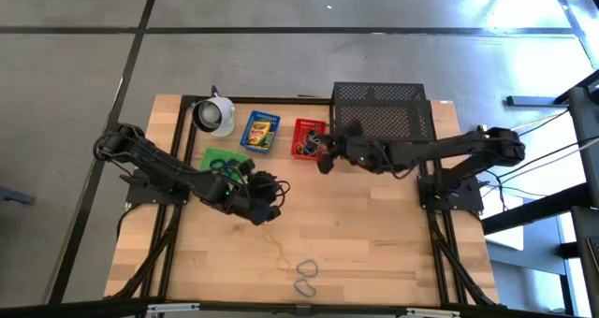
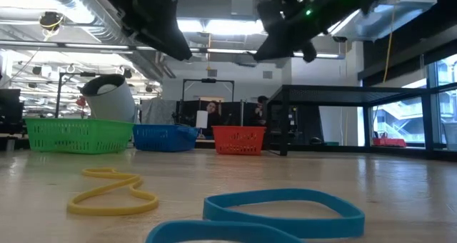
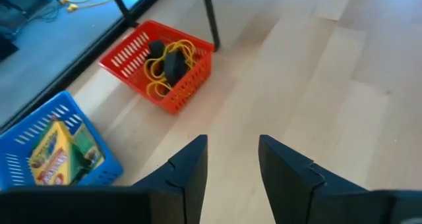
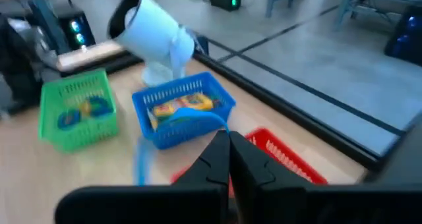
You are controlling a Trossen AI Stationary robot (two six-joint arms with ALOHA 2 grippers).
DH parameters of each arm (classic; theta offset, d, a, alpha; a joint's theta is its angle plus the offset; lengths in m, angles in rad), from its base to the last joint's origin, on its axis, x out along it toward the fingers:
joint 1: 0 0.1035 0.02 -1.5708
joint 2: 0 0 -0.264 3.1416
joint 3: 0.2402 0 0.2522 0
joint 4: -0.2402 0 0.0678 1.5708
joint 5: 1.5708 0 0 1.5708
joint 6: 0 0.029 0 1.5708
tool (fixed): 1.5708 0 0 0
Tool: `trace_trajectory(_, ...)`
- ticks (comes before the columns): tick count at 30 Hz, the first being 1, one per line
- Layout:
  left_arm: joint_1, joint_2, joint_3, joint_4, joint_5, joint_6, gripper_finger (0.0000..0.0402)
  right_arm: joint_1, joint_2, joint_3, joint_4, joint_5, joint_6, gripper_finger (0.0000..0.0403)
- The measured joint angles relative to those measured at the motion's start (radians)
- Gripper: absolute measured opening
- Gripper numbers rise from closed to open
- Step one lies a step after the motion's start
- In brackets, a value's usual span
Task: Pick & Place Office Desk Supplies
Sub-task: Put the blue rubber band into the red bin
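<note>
My right gripper (image 4: 229, 141) is shut on a blue rubber band (image 4: 178, 115) and hovers above the table beside the red basket (image 1: 307, 137). My left gripper (image 3: 232, 165) is open over bare table near the middle (image 1: 273, 193), with nothing between its fingers. A yellow rubber band (image 1: 278, 248) and a blue one (image 1: 305, 274) lie flat near the front edge. The red basket (image 3: 161, 66) holds yellow bands and dark clips. The blue basket (image 3: 56, 151) holds crayon boxes. The green basket (image 4: 76, 109) holds blue bands. My right gripper pinches the blue rubber band at one spot of its loop (image 4: 210, 120) between its two fingertips. The rest of the band curves away from the fingers and hangs slack, lifted clear of the table.
A white round cup-like object (image 1: 215, 114) stands at the far left behind the baskets. A large black wire-mesh rack (image 1: 379, 108) fills the far right. Bare wood lies between the arms and toward the table's right.
</note>
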Motion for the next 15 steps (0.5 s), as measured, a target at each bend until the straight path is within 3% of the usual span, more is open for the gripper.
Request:
trace_trajectory(5, 0.000, 0.000, 0.000, -0.002, -0.014, 0.005, 0.0132, -0.055, 0.069, 0.001, 0.091, -0.090, -0.004, 0.0004)
trace_trajectory(15, -0.001, 0.000, 0.000, 0.004, 0.043, 0.035, 0.0128, -0.110, 0.154, 0.041, 0.060, -0.077, -0.053, 0.0004)
